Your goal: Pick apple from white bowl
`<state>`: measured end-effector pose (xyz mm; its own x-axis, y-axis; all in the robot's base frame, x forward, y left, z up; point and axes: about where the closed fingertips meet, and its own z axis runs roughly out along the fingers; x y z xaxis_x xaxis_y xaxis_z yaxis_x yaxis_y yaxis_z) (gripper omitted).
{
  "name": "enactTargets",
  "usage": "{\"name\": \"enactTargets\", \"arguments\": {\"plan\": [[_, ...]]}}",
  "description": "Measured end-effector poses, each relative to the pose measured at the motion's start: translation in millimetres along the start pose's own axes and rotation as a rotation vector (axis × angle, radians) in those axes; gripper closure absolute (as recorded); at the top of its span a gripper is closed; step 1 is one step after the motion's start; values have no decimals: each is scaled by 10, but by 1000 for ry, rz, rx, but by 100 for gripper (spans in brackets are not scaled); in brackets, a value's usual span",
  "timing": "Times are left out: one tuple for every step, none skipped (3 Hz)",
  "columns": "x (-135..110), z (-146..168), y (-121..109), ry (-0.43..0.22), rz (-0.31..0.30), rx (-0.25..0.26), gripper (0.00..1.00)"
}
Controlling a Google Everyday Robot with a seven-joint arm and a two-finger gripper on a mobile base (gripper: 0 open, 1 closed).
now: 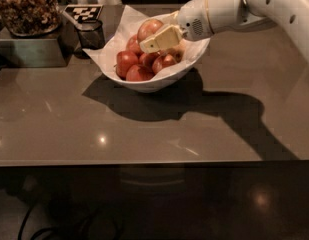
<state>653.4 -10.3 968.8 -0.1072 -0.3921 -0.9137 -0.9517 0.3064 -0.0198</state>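
The white bowl [155, 85] stands on the brown table, lined with crumpled white paper and holding several apples. The apple [148, 27], large and orange-red with yellowish streaks, is held in my gripper, rising off the pile. My gripper [157, 41] reaches in from the right on the white arm [219, 14]. It sits low over the pile, closed on the apple. Smaller, darker red apples [127, 62] lie in front of and below it.
A clear container of nuts [26, 9] stands on a grey box at the back left. A small black cup [91, 33] and a black-and-white marker tag [83, 11] are just left of the bowl. The table's front edge [144, 161] runs across the lower middle.
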Motion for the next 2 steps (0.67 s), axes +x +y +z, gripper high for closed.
{"name": "enactTargets", "arguments": {"plan": [[-214,-392,259,-57,-51,-3,100],[-321,-723,472,-73,-78,15,100]]}}
